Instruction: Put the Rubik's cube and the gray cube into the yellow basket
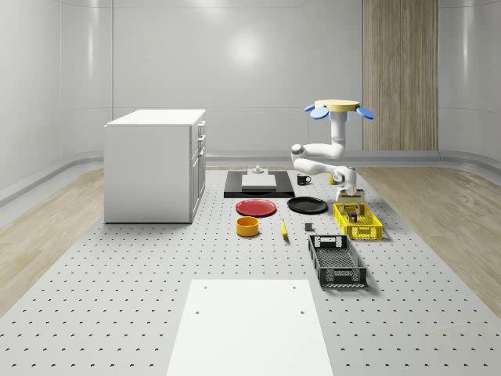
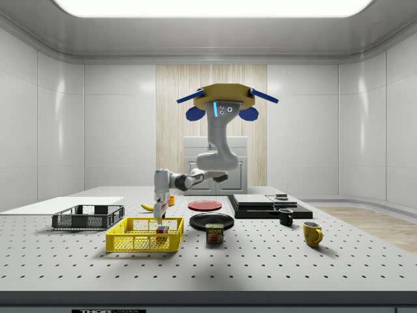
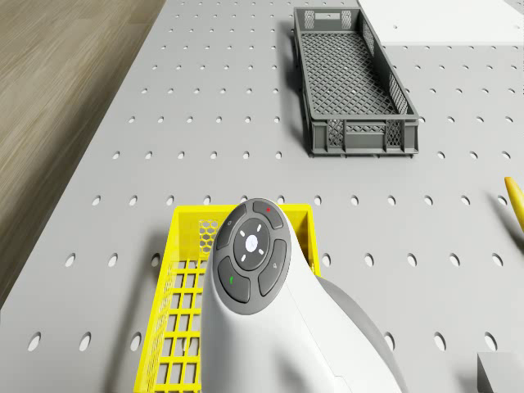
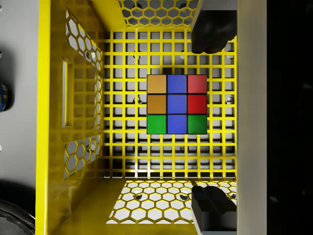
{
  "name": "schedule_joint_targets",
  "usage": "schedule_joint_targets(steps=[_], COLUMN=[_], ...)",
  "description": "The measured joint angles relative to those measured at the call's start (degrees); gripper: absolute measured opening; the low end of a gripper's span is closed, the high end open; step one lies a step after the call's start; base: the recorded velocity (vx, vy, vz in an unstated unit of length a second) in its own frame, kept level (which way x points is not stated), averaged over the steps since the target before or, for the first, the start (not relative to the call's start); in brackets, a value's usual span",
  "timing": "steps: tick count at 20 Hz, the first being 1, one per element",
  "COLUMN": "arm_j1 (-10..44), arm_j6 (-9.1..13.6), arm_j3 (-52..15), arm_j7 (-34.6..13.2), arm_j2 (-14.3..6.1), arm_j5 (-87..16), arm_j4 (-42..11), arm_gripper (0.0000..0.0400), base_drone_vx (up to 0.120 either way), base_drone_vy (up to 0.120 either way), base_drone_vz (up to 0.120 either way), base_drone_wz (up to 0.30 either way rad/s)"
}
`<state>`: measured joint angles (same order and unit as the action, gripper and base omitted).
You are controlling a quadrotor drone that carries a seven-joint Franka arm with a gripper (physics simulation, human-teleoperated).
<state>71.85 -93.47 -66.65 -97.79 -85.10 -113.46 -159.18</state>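
Over the perforated worktop [image 1: 117, 274], a hovering drone [image 1: 339, 106], high up and well beyond the far end of the yellow basket [image 1: 368, 233], with the arm [image 2: 208, 160] bent down into it. Jaws spread wide and gripping nothing, one finger [image 4: 212, 34] at each side of the wrist view and well inside the basket walls. Rubik's cube [image 4: 176, 104] resting on the mesh floor directly beneath, apart from both fingers: judged as placed.

Gray cube [image 1: 308, 228], most likely the small gray block out on the worktop between the basket and the banana [image 1: 283, 227]; hard to confirm from here. Half the task left, then.

Likely trouble on the way out:
- Hooking a finger or the wrist on the basket's rim or honeycomb wall while lifting, caused by any sideways drift of the drone. Result: a dragged or tipped basket, possibly spilling the cube.
- Coming back with the gray block and setting it down on top of the Rubik's cube, leaving it free to roll or bounce over the low wall. Better to aim for the bare mesh further along.
- Clipping the black crate [image 1: 338, 276] or banana when swinging across.

As for heading: no long axis to speak of, being equal on all sides. Sitting flat and square with the basket walls, with orange, blue, red and green tiles facing up.
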Motion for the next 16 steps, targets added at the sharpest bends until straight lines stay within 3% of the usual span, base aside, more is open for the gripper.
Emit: schedule_joint_targets(steps=[9,16], arm_j1=[-0.29,-0.33], arm_j6=[0.71,0.80], arm_j3=[-1.37,-1.54], arm_j7=[-0.01,0.00], arm_j2=[0.06,0.08], arm_j5=[1.24,1.40], arm_j4=[-0.53,-0.59], arm_gripper=[0.0400,0.0400], base_drone_vx=[0.000,0.114], base_drone_vy=[-0.120,-0.120], base_drone_vz=[0.000,0.000], base_drone_wz=[0.000,0.000])
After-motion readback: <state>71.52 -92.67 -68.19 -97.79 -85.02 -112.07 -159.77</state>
